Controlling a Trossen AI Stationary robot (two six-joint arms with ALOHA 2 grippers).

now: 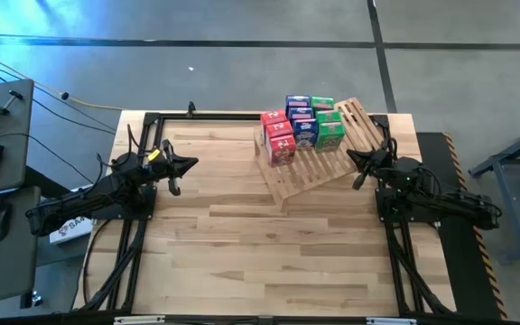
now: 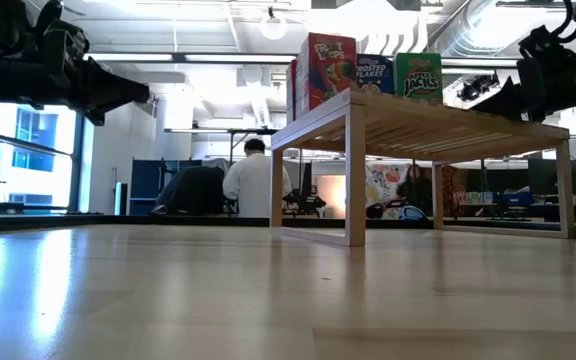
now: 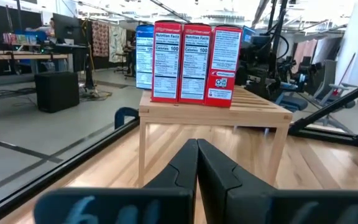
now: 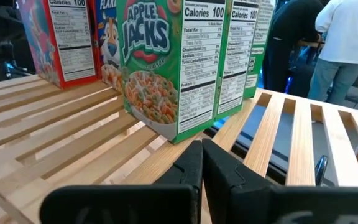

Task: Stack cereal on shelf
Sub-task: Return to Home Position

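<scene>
Wooden counter [image 1: 242, 244] lies open between the arms. Slatted shelf [image 1: 310, 171] sits far right, cereal boxes [image 1: 301, 126] grouped on it (red, blue, green). Left gripper [image 1: 193, 165] hovers well apart from the shelf, right gripper [image 1: 350, 157] near its edge. Both pairs of fingers [image 3: 185, 168] are pressed together, holding nothing.

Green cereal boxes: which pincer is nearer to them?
Right. The right pincer is close by the green cereal boxes, over the shelf's edge; the left pincer is far off across the table.
</scene>
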